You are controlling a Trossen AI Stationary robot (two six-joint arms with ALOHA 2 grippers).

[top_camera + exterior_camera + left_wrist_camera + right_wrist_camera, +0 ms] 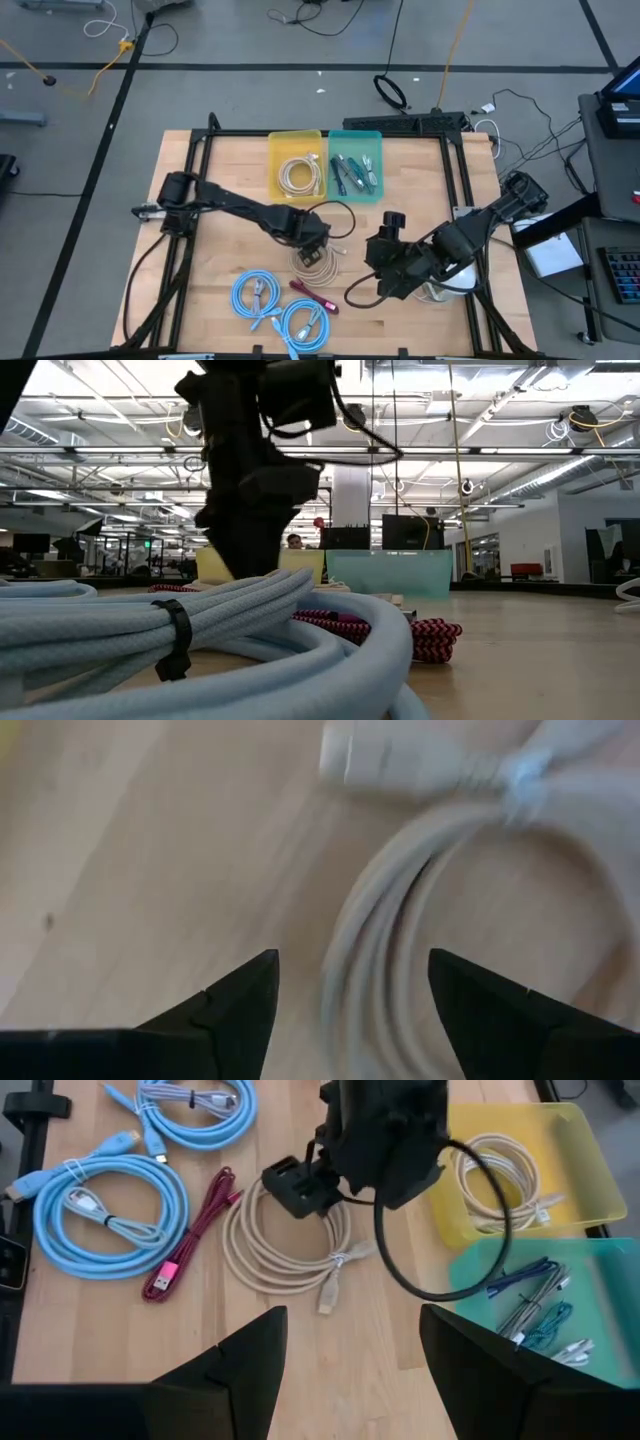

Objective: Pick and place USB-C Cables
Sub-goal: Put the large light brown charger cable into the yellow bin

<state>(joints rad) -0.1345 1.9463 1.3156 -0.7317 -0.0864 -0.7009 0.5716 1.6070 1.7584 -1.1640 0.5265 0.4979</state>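
My left end effector hangs spread wide, gripping nothing, over the beige coil on the table, and I could pinch just one loop, letting the rest sag and snag the maroon cable beside it.

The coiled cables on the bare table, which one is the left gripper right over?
The beige coil, lying loose mid-table beside the maroon cable. The left gripper hangs open over its rim; the two light blue coils lie farther off, toward the table's front edge.
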